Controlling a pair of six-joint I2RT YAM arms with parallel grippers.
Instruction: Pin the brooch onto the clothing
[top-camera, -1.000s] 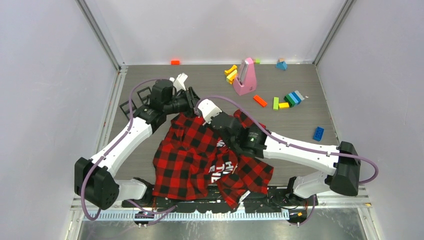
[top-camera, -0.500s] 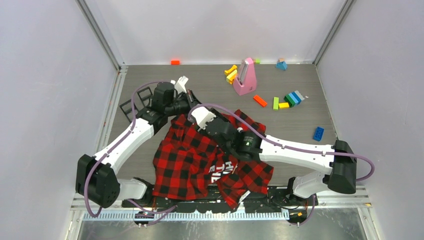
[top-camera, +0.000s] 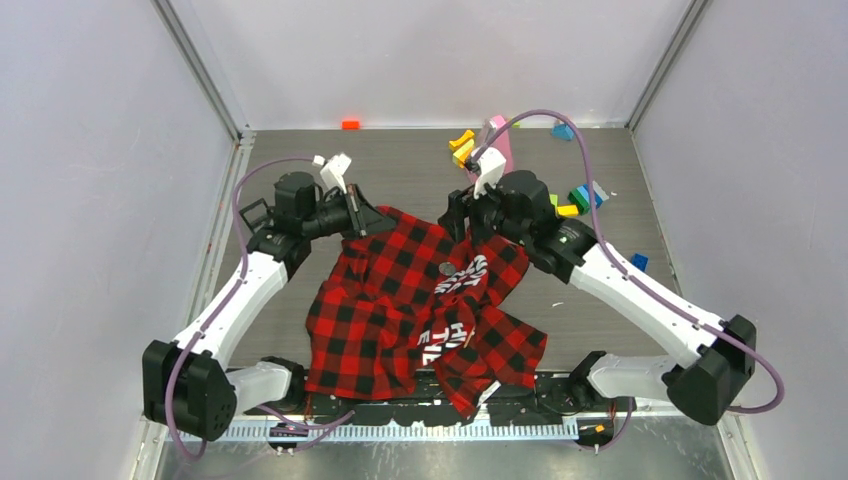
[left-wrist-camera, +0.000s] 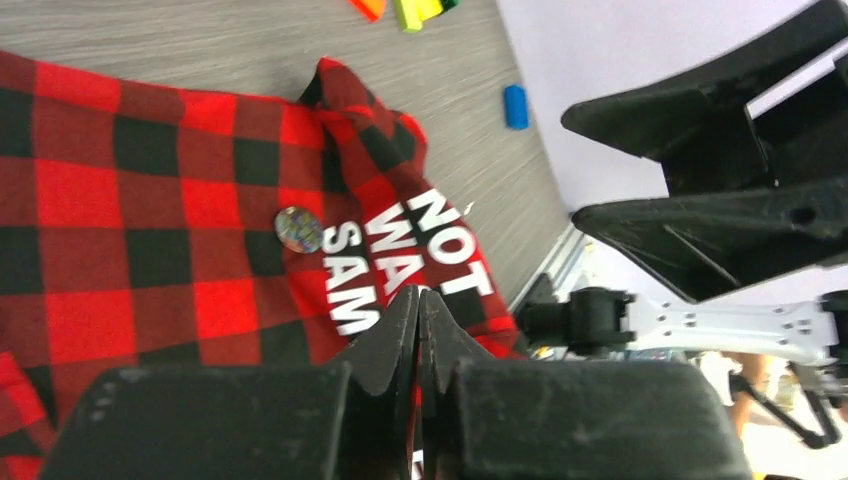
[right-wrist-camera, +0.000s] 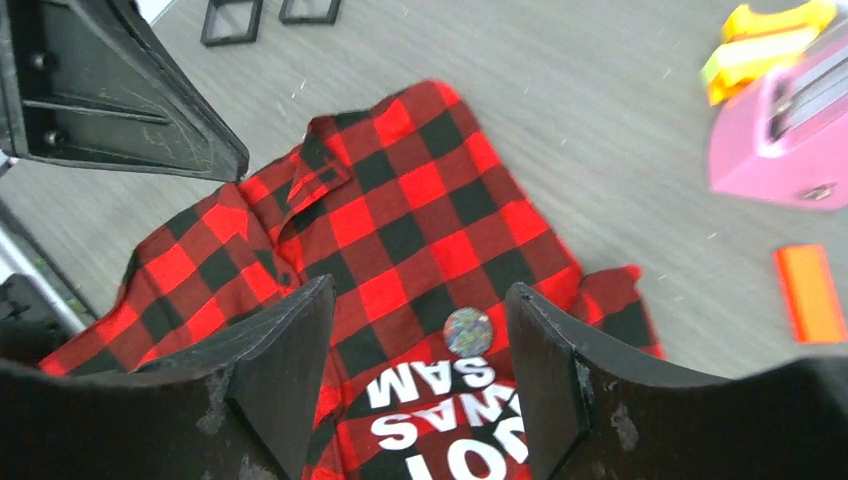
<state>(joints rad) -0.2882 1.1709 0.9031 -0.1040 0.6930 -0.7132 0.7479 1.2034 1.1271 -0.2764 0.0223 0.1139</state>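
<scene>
Grey table (top-camera: 400, 165): round iridescent brooch (right-wrist-camera: 467, 331) on red-and-black flannel shirt (top-camera: 385, 300); left gripper (left-wrist-camera: 418, 300) clenched empty, right gripper (right-wrist-camera: 418, 295) spread; we judge a tug could unseat it.

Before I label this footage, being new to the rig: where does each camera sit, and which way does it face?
Top external: above and behind the bases, looking down on the table and shirt; left arm and right arm show whole.
Left wrist: on the left arm, looking past the shut left fingers across the shirt to the brooch.
Right wrist: on the right arm, looking down between the open right fingers at the shirt.
Shared: both wrist views show the round brooch beside the white lettering.
</scene>
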